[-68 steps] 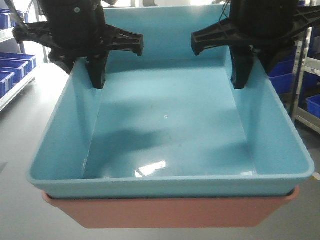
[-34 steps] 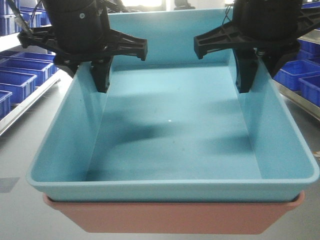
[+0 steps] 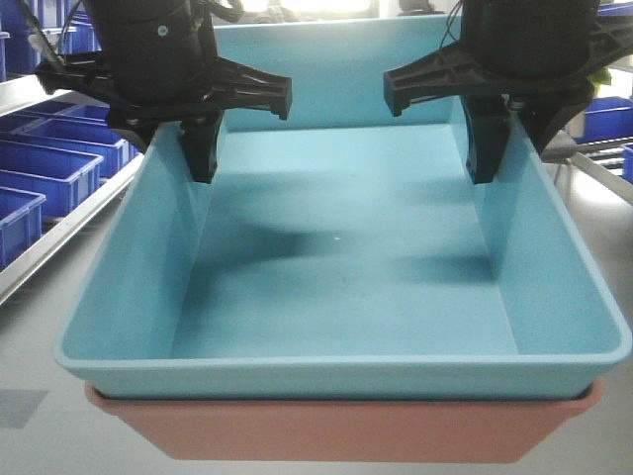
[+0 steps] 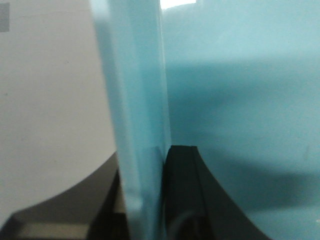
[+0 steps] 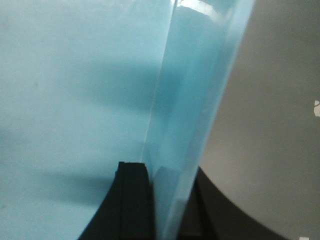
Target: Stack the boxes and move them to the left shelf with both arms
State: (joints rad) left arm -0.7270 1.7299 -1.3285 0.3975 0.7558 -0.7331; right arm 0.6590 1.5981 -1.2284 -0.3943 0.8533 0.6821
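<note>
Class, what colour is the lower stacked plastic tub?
Salmon-pink lower tub, beneath the light cyan-blue tub; clearest in front-facing view.

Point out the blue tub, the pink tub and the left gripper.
blue tub (image 3: 336,287), front view, inner floor.
pink tub (image 3: 336,430), front view, front wall.
left gripper (image 3: 190,158), front view, between fingertips.

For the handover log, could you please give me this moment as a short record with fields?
Stack: cyan box nested inside pink box.
Cyan box contents: empty.
Left gripper: clamped on the cyan box's left wall, one finger inside.
Right gripper: clamped on its right wall likewise.
Support: apparently carried above the grey floor.
Surroundings: dark blue bins at left.
</note>
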